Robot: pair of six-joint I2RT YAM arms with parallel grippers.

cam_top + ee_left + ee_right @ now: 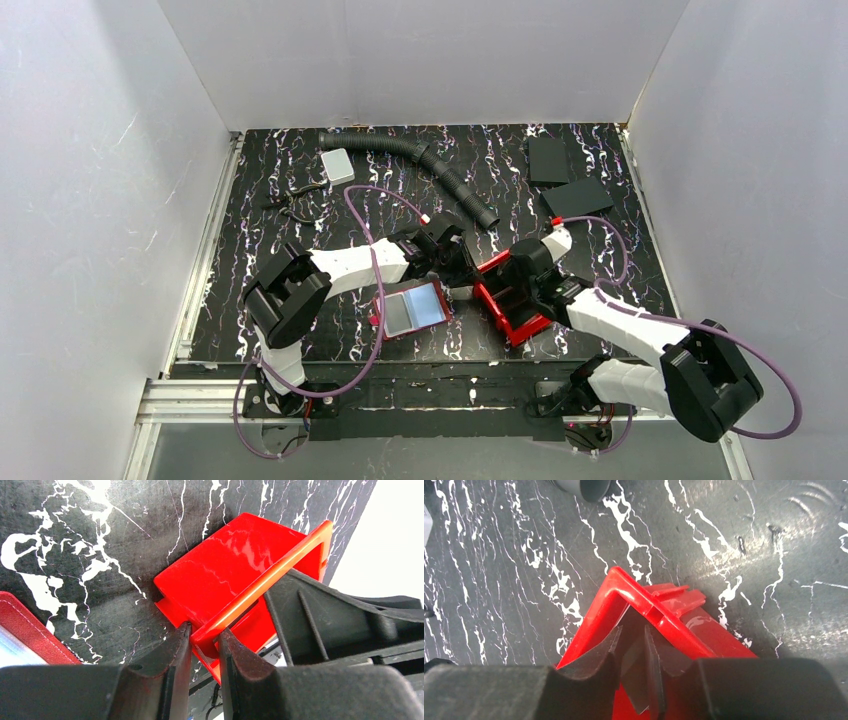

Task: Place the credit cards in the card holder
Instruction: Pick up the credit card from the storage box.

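The card holder (441, 291) lies open on the table left of the red bin (528, 325), with a pale blue credit card (415, 308) lying on its inside. Its stitched red edge (30, 635) shows in the left wrist view. My left gripper (468, 278) (205, 637) is shut on the bin's rim (260, 587) at its left corner. My right gripper (515, 285) (632, 630) reaches into the bin's corner (624, 587). A thin flat grey card (631, 675), in shadow, sits between its fingers against the right one. The bin's floor is mostly hidden by that arm.
A black corrugated hose (420, 155) curves across the back, its end (584, 487) just beyond the bin. A small grey-white box (337, 165) and a dark wiry object (295, 205) lie back left. Two black slabs (548, 158) (577, 197) lie back right.
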